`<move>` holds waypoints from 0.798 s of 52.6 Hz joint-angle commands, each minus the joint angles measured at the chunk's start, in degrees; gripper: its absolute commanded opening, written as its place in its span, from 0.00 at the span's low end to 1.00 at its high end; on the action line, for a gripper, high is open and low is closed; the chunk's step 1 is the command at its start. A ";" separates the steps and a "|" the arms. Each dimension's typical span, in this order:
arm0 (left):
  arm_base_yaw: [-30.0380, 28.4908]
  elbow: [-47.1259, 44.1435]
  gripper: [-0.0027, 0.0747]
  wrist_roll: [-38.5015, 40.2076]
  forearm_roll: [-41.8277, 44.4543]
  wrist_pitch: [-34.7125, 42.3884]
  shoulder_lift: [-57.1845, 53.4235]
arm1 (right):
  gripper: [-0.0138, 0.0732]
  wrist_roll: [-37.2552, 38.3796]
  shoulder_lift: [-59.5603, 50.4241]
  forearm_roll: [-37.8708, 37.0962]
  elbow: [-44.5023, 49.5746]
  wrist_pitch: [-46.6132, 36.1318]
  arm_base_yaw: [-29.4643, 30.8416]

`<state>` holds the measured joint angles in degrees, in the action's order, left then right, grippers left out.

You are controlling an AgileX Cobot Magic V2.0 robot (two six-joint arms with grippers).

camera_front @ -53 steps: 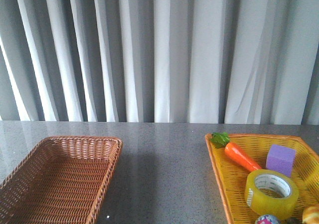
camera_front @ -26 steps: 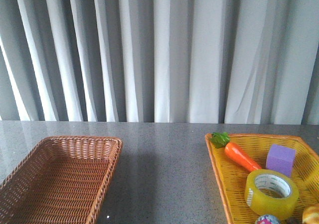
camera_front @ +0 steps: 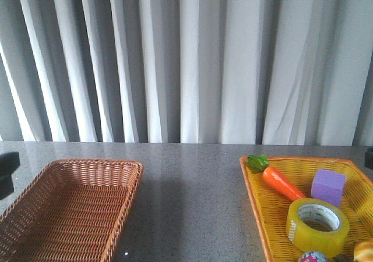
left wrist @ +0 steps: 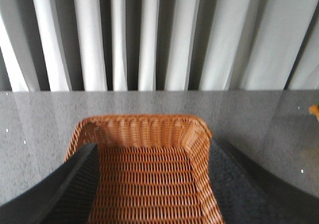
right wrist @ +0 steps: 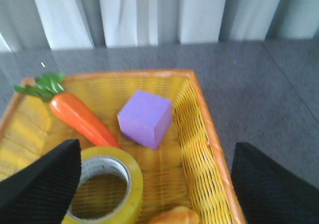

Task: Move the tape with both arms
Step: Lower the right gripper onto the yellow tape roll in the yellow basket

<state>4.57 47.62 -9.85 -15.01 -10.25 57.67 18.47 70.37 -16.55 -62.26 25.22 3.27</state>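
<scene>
The tape (camera_front: 317, 227), a wide yellow roll with a white printed core, lies flat in the yellow basket (camera_front: 262, 209) at the front right. It also shows in the right wrist view (right wrist: 132, 179). My right gripper (right wrist: 154, 184) is open and empty above that basket, with the tape by one finger (right wrist: 40, 184). My left gripper (left wrist: 149, 184) is open and empty above the brown wicker basket (left wrist: 144, 134). In the front view only a black bit of the left arm (camera_front: 7, 172) and of the right arm (camera_front: 369, 157) shows at the edges.
The yellow basket also holds a toy carrot (camera_front: 280, 180), a purple cube (camera_front: 328, 186), a bread-like piece (right wrist: 172, 216) and a small printed ball (camera_front: 313, 257). The brown wicker basket (camera_front: 70, 204) stands at the front left on the grey table. Grey curtains hang behind.
Black parts of both arms have come into the front view at its left and right edges. The tape and the other things have not moved.
</scene>
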 commanded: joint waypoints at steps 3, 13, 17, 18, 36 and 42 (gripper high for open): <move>0.04 2.06 0.64 0.07 -0.64 -2.72 2.11 | 0.81 -2.83 9.97 1.32 -13.98 12.36 0.10; 0.04 2.06 0.64 0.12 -0.64 -7.67 3.92 | 0.81 -14.61 23.17 11.56 -29.77 25.74 0.10; 0.04 2.06 0.64 0.12 -0.64 -8.62 4.04 | 0.81 -16.67 27.62 14.22 -33.47 28.69 0.10; 0.04 2.06 0.64 0.12 -0.64 -8.75 4.04 | 0.81 -16.82 28.69 14.45 -34.27 29.22 0.10; 0.04 2.06 0.64 0.06 -0.58 -9.62 4.04 | 0.81 -18.47 38.89 13.18 -36.16 32.61 0.10; 0.04 2.06 0.64 -0.12 -0.58 -9.62 4.04 | 0.81 -18.47 40.23 12.87 -36.16 32.72 0.10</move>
<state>4.57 47.63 -9.85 -15.01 -23.18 62.49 0.71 112.79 -2.57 -96.38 59.25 3.27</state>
